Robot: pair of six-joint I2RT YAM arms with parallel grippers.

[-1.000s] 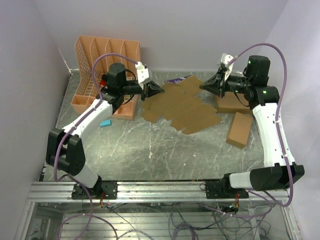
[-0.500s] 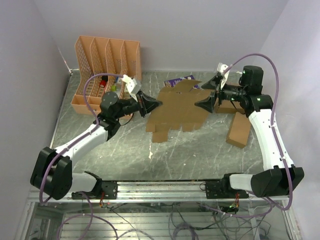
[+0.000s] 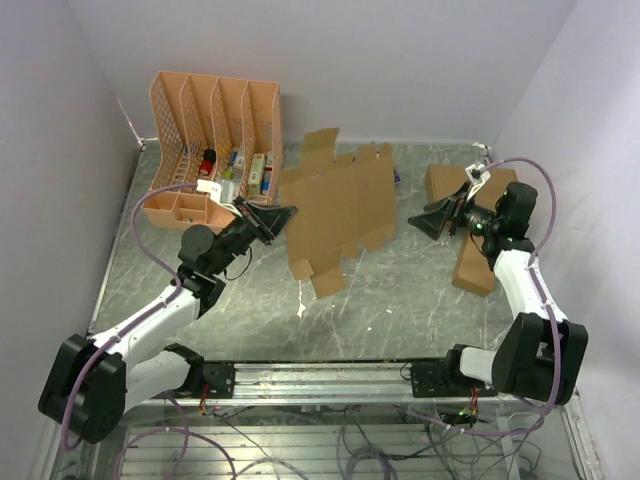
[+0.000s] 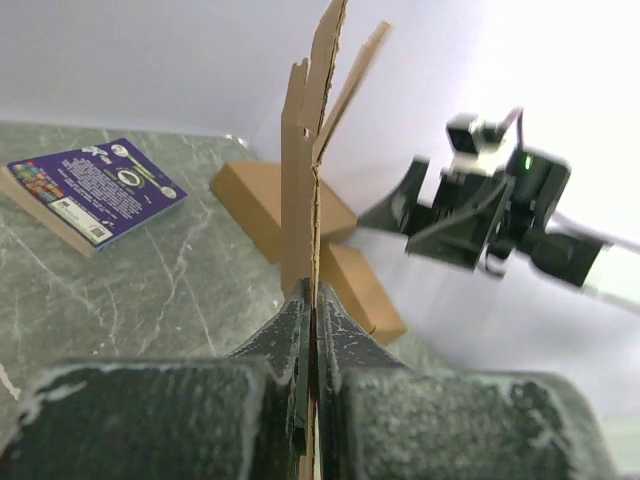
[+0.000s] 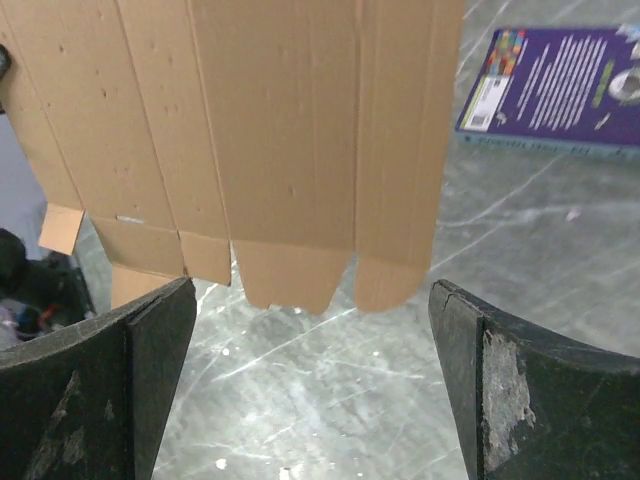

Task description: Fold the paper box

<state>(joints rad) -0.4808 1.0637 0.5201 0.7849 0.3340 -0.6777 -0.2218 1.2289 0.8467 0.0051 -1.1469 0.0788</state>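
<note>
The paper box [image 3: 335, 205] is a wide flat brown die-cut sheet with creases and tabs, held up off the table and tilted. My left gripper [image 3: 283, 215] is shut on its left edge. In the left wrist view the sheet [image 4: 315, 150] stands edge-on, rising out of the closed left gripper [image 4: 313, 292]. My right gripper [image 3: 415, 222] is open to the right of the sheet and apart from it. The right wrist view shows the sheet's panels and lower tabs [image 5: 280, 130] hanging ahead of the wide-open right gripper [image 5: 310, 295], with nothing between the fingers.
An orange slotted file organiser [image 3: 215, 125] with small items stands at the back left. Two small brown cartons [image 3: 455, 185] [image 3: 480, 260] lie on the right, beside the right arm. A purple book [image 5: 560, 85] lies flat on the grey marble table [image 3: 400, 300] behind the sheet.
The right gripper has opened, let go of the sheet and drawn back to the right. The left arm has pulled nearer and leftward, carrying the sheet with it.
</note>
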